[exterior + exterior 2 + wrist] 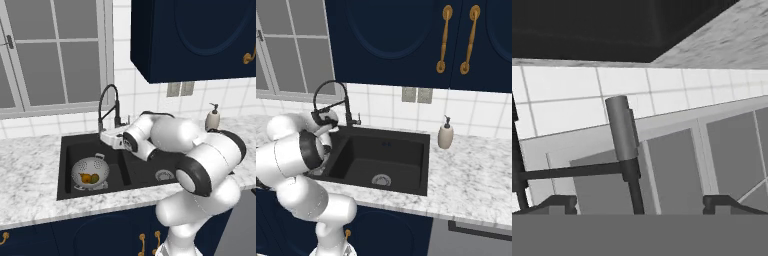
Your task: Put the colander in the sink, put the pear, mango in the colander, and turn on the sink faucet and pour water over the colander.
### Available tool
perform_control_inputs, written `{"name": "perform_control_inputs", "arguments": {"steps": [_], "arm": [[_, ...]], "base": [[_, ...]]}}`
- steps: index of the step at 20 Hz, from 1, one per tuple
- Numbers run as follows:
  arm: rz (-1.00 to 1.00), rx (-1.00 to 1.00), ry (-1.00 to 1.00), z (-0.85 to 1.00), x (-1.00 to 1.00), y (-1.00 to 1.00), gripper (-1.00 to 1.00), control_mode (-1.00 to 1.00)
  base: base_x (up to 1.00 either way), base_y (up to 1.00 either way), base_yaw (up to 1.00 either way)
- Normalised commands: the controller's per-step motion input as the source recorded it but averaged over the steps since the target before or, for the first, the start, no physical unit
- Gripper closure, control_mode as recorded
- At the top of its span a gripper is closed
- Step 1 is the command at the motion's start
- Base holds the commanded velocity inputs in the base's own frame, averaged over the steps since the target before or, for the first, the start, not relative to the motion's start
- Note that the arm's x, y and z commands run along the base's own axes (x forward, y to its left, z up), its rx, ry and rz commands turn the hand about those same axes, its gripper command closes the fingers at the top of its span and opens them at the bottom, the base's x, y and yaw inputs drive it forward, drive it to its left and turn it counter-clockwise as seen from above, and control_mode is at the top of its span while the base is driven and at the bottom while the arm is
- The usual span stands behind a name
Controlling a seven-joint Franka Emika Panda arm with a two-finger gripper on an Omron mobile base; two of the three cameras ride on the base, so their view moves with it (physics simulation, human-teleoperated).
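Open wide, my end effector (640, 202) shows as two small dark fingertips (559, 202) far apart at the bottom of the hand view, with nothing between them. Just ahead of it, in the middle of that view, stands a dark grey faucet (623, 135) part: a thick cylinder with a thin rod running below it and a thin bar going off to the left. Behind it are white wall tiles (567, 95) and grey window panes (672, 175).

In the left base view, my white arm (195, 155) rises from the lower right and reaches left across the sink (67, 150), with my hand at the base of the tall black arched faucet in the middle of the frame. The sink is black with two basins, set in a pale marbled table (25, 175). In the left basin, at the lower left of the frame, sits the silver colander (90, 172), upright, with the pear (93, 178) and mango (85, 177) inside it, touching each other. The right basin shows a round steel drain (164, 175).

A white soap bottle (212, 119) stands on the table at the right, beside the sink. Dark blue cabinets (195, 35) hang at the upper right. I cannot tell whether water is running.
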Motion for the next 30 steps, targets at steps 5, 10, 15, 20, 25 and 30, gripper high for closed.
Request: {"name": "perform_control_inputs", "arguments": {"steps": [5, 10, 15, 20, 25, 30], "arm": [[-0.14, 0.08, 0.2, 0.64, -0.34, -0.3, -1.0, -1.0], [-0.17, 0.17, 0.32, 0.77, 0.0, -0.57, -1.0, -1.0], [-0.12, 0.13, 0.33, 0.41, 0.0, -0.73, -1.0, -1.0], [-0.01, 0.03, 0.22, 0.04, 0.0, -0.93, -1.0, -1.0], [0.01, 0.0, 0.13, 0.01, -0.04, -0.91, -1.0, -1.0], [0.07, -0.02, 0.17, 0.04, 0.0, -0.76, -1.0, -1.0]], "base": [[0.0, 0.0, 0.0], [0.0, 0.0, 0.0], [0.0, 0.0, 0.0], [0.0, 0.0, 0.0], [0.0, 0.0, 0.0], [0.0, 0.0, 0.0]]}}
